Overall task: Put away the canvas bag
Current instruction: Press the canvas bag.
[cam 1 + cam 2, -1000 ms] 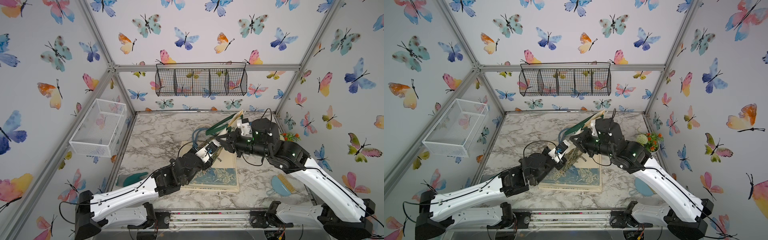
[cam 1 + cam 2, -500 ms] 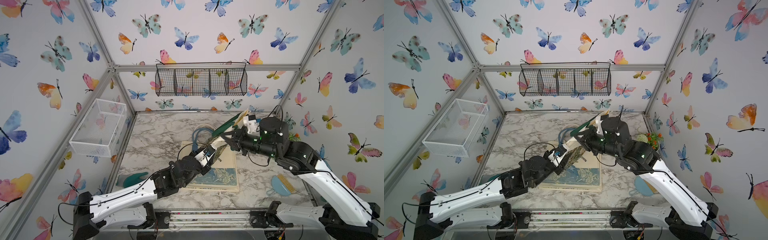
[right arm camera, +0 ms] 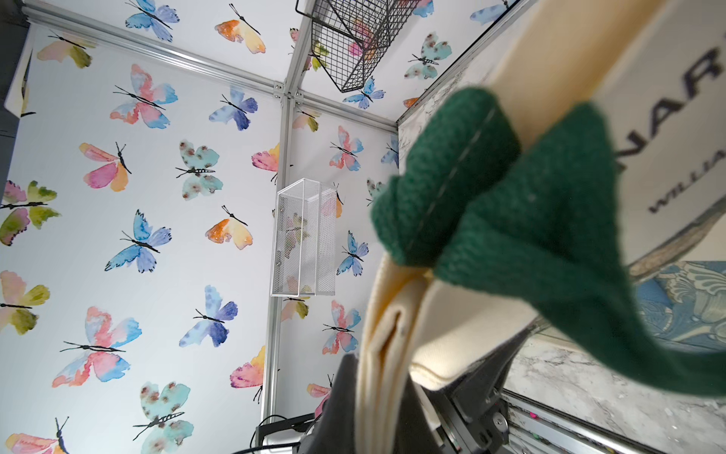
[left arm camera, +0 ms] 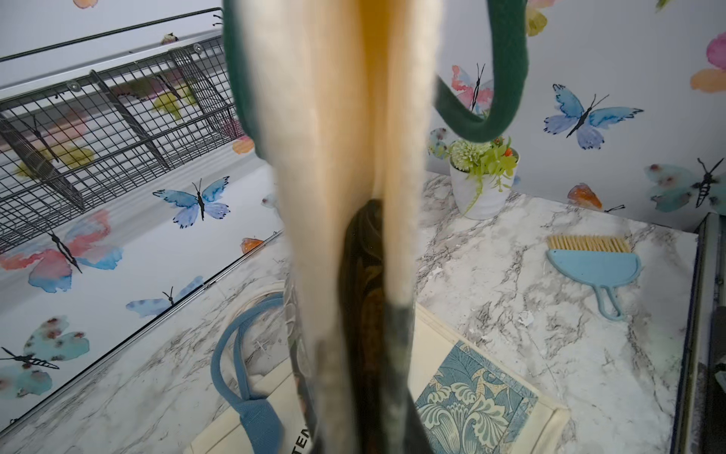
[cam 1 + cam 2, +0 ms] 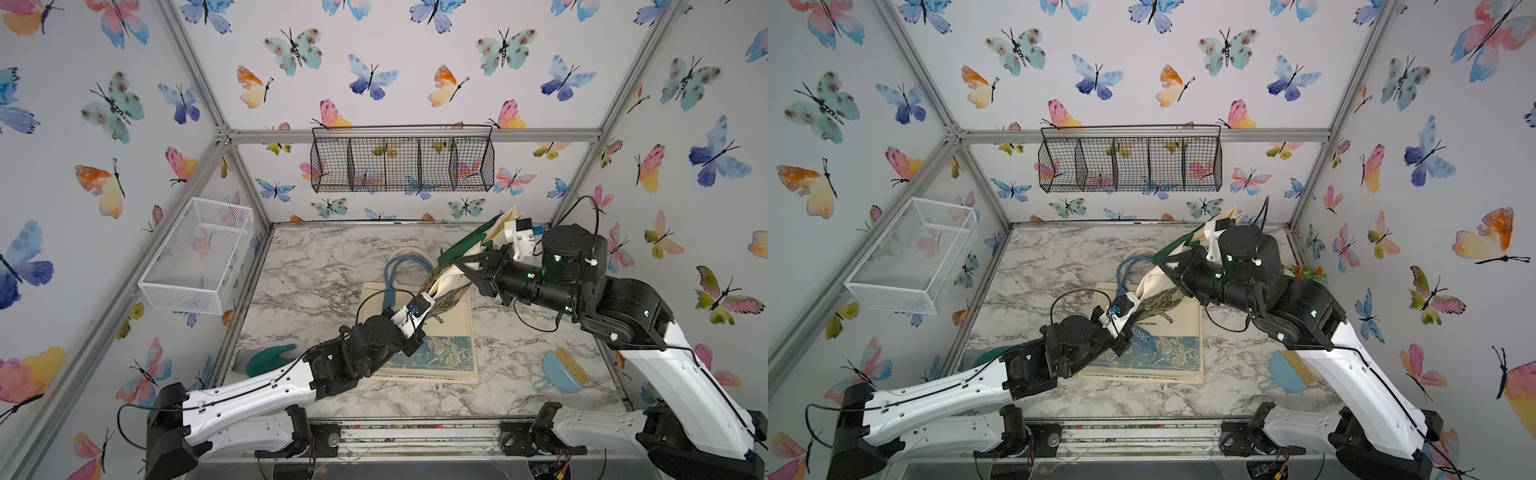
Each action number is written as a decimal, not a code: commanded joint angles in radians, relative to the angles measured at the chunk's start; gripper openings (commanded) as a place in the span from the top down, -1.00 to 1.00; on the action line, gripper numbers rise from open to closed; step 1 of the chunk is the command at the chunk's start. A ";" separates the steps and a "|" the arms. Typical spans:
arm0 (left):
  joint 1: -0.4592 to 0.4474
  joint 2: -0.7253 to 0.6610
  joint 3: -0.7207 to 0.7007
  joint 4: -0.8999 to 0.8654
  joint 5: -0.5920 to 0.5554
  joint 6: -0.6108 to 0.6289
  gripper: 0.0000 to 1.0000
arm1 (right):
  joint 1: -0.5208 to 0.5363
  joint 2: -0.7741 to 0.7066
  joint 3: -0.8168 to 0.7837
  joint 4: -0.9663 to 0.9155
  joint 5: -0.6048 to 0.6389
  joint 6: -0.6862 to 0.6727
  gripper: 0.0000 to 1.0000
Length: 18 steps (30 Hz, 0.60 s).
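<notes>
Aloft, green-handled canvas bag [image 5: 446,284], left jaws pinching its lower end, right jaws clamping its top.

Robot test booth, aluminium frame [image 5: 540,135], butterfly-papered walls [image 5: 415,50], marble tabletop [image 5: 324,266]

Both arms stretched toward centre, left pincer [image 5: 430,294] clamped low, right pincer [image 5: 460,263] clamped higher, tips near

The right fingers [image 5: 467,266] have tilted, swinging the canvas bag [image 5: 451,280] top rightward.
</notes>
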 commanded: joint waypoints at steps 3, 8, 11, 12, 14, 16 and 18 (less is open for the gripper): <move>0.011 -0.039 -0.019 -0.070 0.152 -0.036 1.00 | -0.005 -0.031 -0.014 0.158 0.057 -0.055 0.96; 0.120 -0.077 -0.012 0.050 0.771 -0.182 1.00 | -0.006 0.032 -0.075 0.018 0.147 -0.142 0.96; 0.122 -0.065 0.015 0.078 0.936 -0.243 1.00 | -0.010 0.091 -0.146 -0.012 0.158 -0.139 0.96; 0.122 -0.064 0.018 0.090 0.971 -0.260 1.00 | -0.023 0.121 -0.160 -0.015 0.140 -0.140 0.96; 0.123 -0.071 0.024 0.119 1.003 -0.291 1.00 | -0.058 0.190 -0.181 -0.004 0.070 -0.158 0.96; 0.129 -0.085 0.028 0.145 1.008 -0.316 1.00 | -0.111 0.267 -0.199 0.023 -0.020 -0.179 0.96; 0.152 -0.097 0.030 0.162 1.004 -0.343 1.00 | -0.147 0.334 -0.218 0.067 -0.092 -0.198 0.96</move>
